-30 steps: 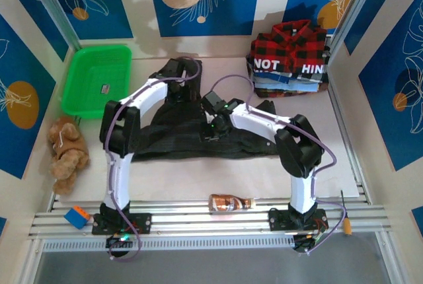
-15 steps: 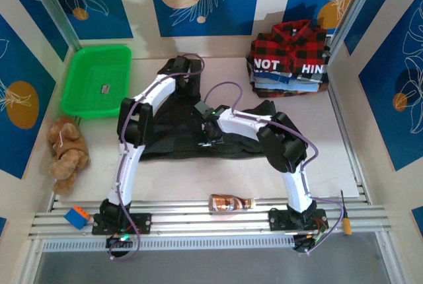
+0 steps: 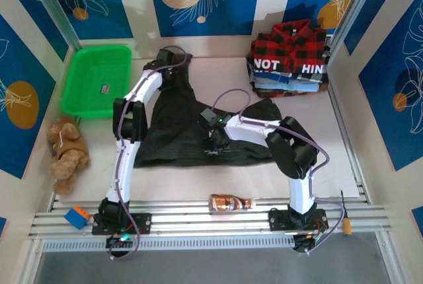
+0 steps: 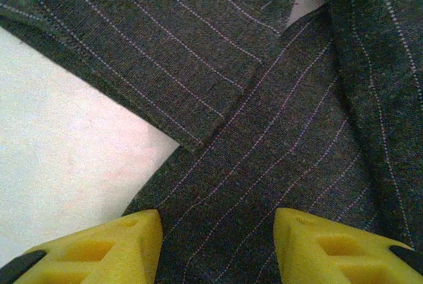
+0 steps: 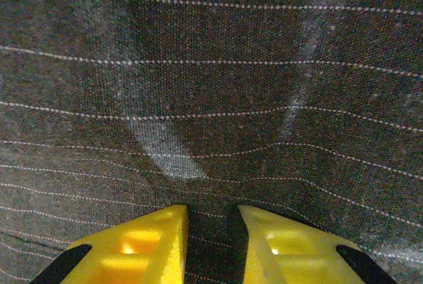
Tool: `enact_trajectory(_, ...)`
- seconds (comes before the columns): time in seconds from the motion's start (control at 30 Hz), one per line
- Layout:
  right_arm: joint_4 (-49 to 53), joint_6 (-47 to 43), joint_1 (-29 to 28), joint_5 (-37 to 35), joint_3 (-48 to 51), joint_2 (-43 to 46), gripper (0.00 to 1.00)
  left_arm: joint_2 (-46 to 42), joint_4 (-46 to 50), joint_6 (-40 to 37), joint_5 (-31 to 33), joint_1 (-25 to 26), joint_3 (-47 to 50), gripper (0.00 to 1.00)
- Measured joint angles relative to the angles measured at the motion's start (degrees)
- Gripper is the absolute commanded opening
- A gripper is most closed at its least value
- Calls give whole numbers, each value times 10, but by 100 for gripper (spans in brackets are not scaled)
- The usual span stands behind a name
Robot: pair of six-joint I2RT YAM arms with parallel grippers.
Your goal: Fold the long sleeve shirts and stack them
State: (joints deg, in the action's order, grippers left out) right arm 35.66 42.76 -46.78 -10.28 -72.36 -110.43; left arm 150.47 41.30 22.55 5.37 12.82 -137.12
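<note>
Two shirts lie to the right of the green basket [image 3: 74, 79]. The dark striped shirt [image 3: 175, 135] is spread out just beside the basket. The plaid shirt [image 3: 291, 41] sits on a pile much further right. The left gripper [image 3: 173, 59] is over the dark shirt's far end, near the basket's far right corner, with its yellow fingers [image 4: 99, 248] wide apart. The right gripper [image 5: 211, 210] is further from the basket, at the shirt's middle, and is low over the dark shirt with its fingers a little apart.

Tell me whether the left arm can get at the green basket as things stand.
Probably yes: the left gripper is open above the dark shirt, right beside the green basket, with only bare table between.
</note>
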Motion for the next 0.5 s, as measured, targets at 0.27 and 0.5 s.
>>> enact_trajectory(0.27, -6, 26, -19, 7, 55, 39, 27, 2, 3, 34, 14, -13, -3, 51)
enact_trajectory(0.5, -6, 30, -20, 19, 70, 51, 30, 0, 4, 42, 18, -19, -3, 53)
